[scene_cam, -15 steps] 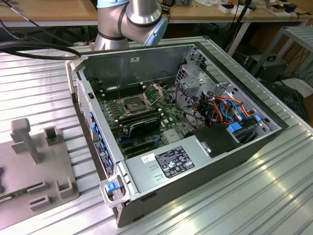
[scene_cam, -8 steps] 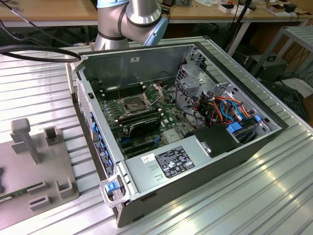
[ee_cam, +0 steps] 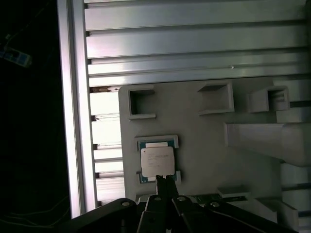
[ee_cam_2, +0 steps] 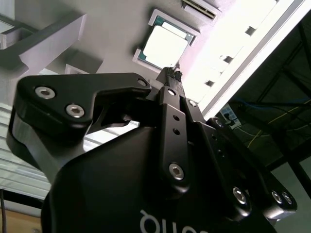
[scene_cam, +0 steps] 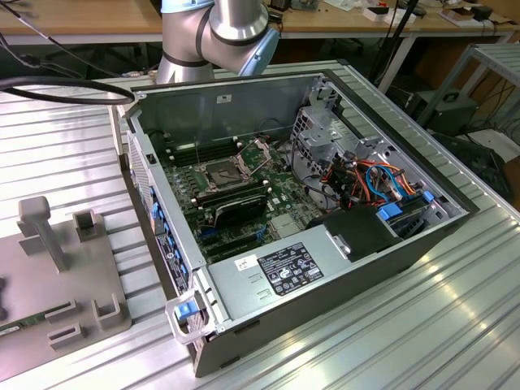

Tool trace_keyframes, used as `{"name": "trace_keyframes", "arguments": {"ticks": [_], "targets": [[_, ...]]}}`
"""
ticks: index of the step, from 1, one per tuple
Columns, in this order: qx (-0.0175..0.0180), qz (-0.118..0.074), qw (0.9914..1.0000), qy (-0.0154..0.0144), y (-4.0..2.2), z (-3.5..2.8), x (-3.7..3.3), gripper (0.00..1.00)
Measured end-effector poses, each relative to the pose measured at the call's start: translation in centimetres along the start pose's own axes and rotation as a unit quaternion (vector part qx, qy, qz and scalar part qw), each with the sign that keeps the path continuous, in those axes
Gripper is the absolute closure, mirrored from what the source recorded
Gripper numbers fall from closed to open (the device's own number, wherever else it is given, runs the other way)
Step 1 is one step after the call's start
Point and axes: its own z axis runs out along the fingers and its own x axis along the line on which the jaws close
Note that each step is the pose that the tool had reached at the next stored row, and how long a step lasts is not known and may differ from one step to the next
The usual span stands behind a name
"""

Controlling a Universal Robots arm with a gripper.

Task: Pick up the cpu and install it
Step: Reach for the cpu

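Hovering near the cpu (ee_cam: 157,161) in its grey fixture (ee_cam: 204,141) on the ribbed table (ee_cam: 194,43), the tool (ee_cam: 159,178) is clenched.

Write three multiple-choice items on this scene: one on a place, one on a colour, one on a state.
1. The cpu lies: A in a socket; B in a holder on the grey fixture plate; C on the floor.
2. The cpu's top is: A silvery; B red; C black.
3. The computer case is: A closed; B wrapped; C open, motherboard exposed.
B: both wrist views show it framed on the plate. A: it shines like pale metal. C: the exterior view looks inside.
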Motion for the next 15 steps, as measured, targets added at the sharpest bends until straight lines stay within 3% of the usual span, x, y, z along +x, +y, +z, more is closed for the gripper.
{"name": "trace_keyframes", "arguments": {"ticks": [7,15], "targets": [[0.0,0.0,1.0,0.0,-0.2,0.55,-0.01,0.89],[0.0,0.0,1.0,0.0,-0.2,0.65,-0.01,0.89]]}}
